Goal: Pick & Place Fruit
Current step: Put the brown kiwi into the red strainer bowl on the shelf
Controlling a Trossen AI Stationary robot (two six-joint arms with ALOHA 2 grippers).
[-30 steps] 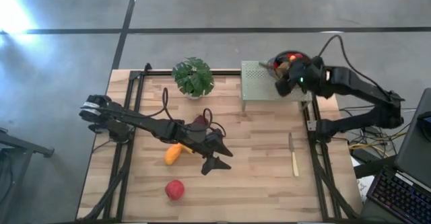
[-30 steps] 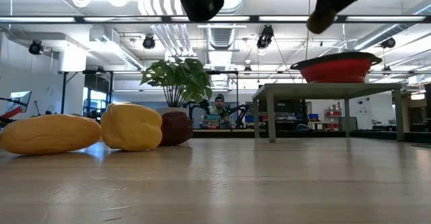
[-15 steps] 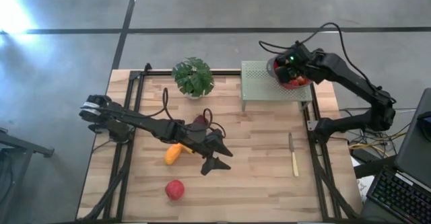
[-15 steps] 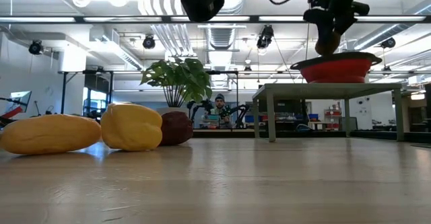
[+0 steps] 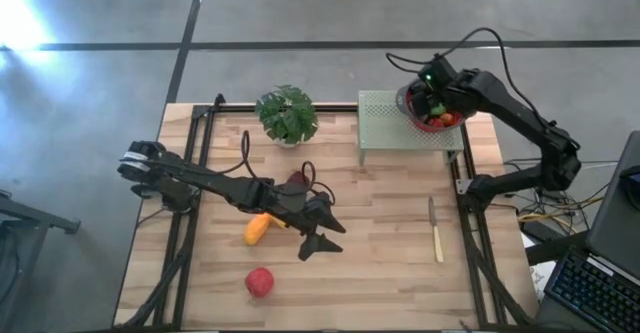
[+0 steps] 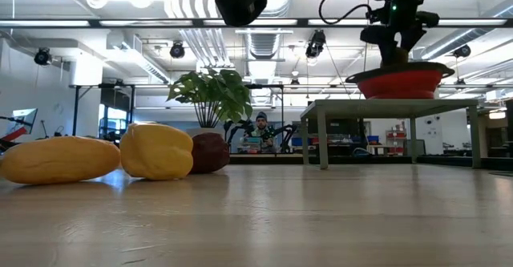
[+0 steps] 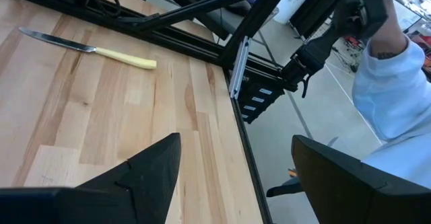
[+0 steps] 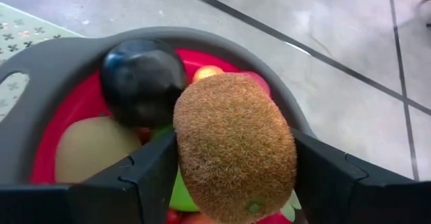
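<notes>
Brown and fuzzy, a kiwi (image 8: 234, 148) sits clamped between the two dark fingers of the right gripper (image 5: 432, 101), directly above the red bowl (image 6: 401, 82) that stands on the small green perforated stand (image 5: 385, 123) at the far right corner of the wooden table (image 5: 390, 233). Inside the bowl lie a dark round fruit (image 8: 141, 81), a pale one (image 8: 93, 148) and bits of green and orange, crowded close under the kiwi. The left gripper (image 5: 318, 238) hangs over the middle of the table with its fingers spread apart and nothing between them. Just beside it, toward the left edge, lie an orange-yellow fruit (image 5: 257, 229) and a maroon fruit (image 5: 297, 180); a red fruit (image 5: 260, 281) rests near the near edge. In the low view the yellow fruits (image 6: 156, 151) and the maroon one touch one another in a row. A leafy potted plant (image 5: 287, 114) stands at the far edge, just beside the stand. A slim knife (image 5: 435, 233) with a pale handle lies near the right edge, well apart from both grippers. Beyond the table's edge, the left wrist view shows a person's pale sleeve (image 7: 394, 83).
</notes>
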